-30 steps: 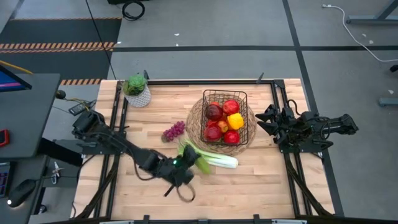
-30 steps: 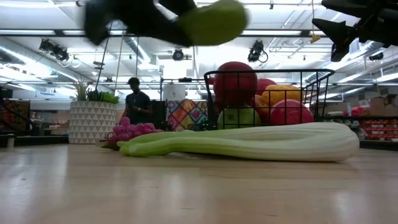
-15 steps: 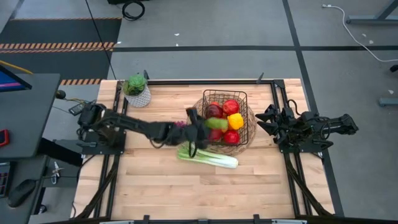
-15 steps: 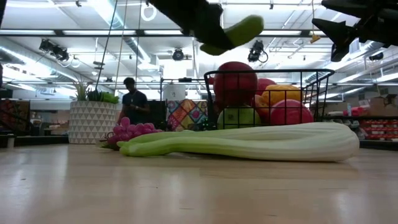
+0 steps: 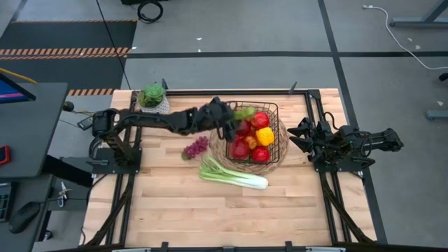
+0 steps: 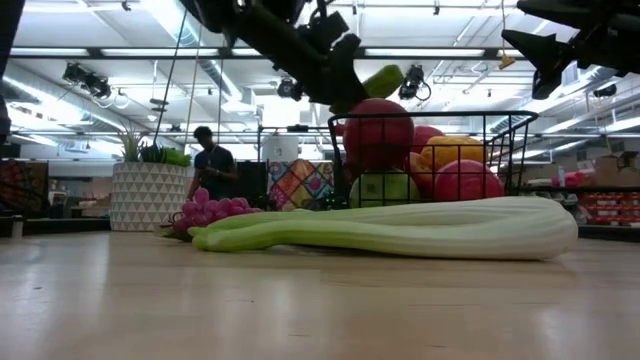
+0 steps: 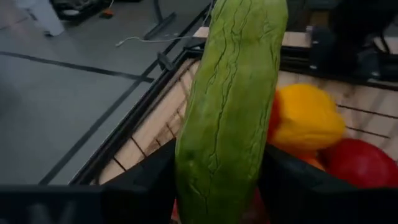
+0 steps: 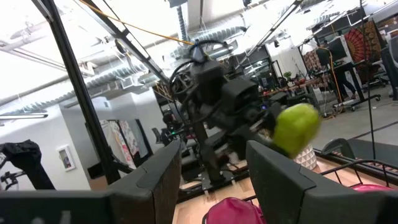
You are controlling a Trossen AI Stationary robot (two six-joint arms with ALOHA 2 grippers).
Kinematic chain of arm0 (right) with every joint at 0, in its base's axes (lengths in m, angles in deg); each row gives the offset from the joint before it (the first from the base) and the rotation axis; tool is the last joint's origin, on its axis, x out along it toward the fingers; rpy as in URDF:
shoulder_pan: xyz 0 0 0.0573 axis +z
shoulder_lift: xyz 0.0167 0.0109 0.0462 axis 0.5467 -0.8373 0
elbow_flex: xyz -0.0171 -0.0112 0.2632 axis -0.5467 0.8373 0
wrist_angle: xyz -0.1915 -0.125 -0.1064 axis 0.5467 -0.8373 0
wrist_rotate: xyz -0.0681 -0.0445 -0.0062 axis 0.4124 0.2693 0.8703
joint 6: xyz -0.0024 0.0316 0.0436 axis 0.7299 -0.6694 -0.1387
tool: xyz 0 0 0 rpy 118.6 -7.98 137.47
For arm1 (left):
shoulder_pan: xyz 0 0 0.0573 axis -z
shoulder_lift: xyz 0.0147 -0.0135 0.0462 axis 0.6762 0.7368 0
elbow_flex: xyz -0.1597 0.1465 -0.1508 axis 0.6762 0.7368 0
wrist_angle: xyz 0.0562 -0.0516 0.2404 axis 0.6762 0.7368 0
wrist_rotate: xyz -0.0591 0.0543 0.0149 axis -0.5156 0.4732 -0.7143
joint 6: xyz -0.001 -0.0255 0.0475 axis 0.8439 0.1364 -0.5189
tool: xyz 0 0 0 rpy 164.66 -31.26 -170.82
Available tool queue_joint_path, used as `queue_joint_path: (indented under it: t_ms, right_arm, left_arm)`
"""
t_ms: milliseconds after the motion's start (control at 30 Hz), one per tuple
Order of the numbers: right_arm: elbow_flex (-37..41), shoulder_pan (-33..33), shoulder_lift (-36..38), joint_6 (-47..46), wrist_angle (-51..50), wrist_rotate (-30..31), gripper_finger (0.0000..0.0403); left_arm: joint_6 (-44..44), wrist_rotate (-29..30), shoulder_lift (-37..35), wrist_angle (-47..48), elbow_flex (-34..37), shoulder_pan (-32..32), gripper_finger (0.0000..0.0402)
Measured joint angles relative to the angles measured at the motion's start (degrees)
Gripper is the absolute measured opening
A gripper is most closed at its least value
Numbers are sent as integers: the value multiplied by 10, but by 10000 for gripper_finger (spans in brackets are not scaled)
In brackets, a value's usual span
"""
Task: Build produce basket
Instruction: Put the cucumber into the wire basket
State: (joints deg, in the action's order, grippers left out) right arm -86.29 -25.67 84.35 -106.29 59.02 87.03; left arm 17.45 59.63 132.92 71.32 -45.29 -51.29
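Note:
The green cucumber [image 5: 243, 112] hangs over the far-left corner of the black wire basket [image 5: 274, 143], with my left gripper [image 5: 229, 124] shut on it. The basket stands on a round straw mat [image 5: 218, 136] and holds red apples [image 5: 240, 127], a yellow pepper [image 5: 264, 136] and a red pepper [image 5: 260, 120]. A pale-green leek [image 5: 233, 173] and purple grapes [image 5: 196, 147] lie on the table near the basket's left side. My right gripper [image 8: 214, 180] is open with nothing in it, on the arm folded at the table's right edge [image 5: 336, 143]. My left gripper pinches the cucumber's two sides [image 7: 193, 174] between its two fingers [image 7: 146, 183], toward the cucumber's back end. The fingers come slanting from the table's left and lie along the cucumber, whose free end [image 6: 385, 79] sticks out ahead of them. It is lifted clear above the basket's rim.
A potted leafy plant [image 5: 152, 98] stands at the table's far left corner. Black rails [image 5: 133, 140] run along the table's left and right sides. Bare wood lies at the near half of the table [image 5: 231, 217]. A person [image 6: 214, 160] stands in the room behind.
My left gripper has swung from the near middle of the table toward the far edge and the right, past the leek, to above the basket's far-left corner, rolling its wrist on the way. The cucumber has gone with it, lifted clear throughout.

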Motion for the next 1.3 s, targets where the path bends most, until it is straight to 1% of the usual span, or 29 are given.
queue_joint_path:
  t_ms: [100,233,300,400,467,500,567,667,767,900,1100,1233,1300]
  right_arm:
    - [0,0,0,0,0,0,187]
    - [0,0,0,0,0,-1,187]
    - [0,0,0,0,0,-1,187]
    - [0,0,0,0,0,-1,187]
    - [0,0,0,0,0,-1,187]
    - [0,0,0,0,0,-1,187]
    - [0,0,0,0,0,1,187]
    - [0,0,0,0,-1,0,187]
    - [0,0,0,0,-1,1,187]
    - [0,0,0,0,0,1,187]
    - [0,0,0,0,0,1,187]
    - [0,0,0,0,0,1,187]
    - [0,0,0,0,0,1,187]
  left_arm:
    - [-10,-9,18,27,-26,-22,201]
    - [-48,-10,62,83,-109,-34,202]
    - [-57,-11,87,120,-156,-37,201]
    - [-70,-13,121,203,-217,-43,200]
    - [-97,-11,137,267,-243,-48,201]
    - [-112,-10,144,275,-253,-50,202]
    - [-149,-9,154,288,-255,-54,205]
    - [-207,-10,165,277,-255,-57,208]
    - [-230,-9,173,271,-255,-57,207]
    - [-227,-3,182,264,-255,-58,207]
    - [-204,47,183,265,-254,-61,210]
    - [-198,52,183,265,-254,-61,204]
    - [-176,52,183,266,-254,-60,202]
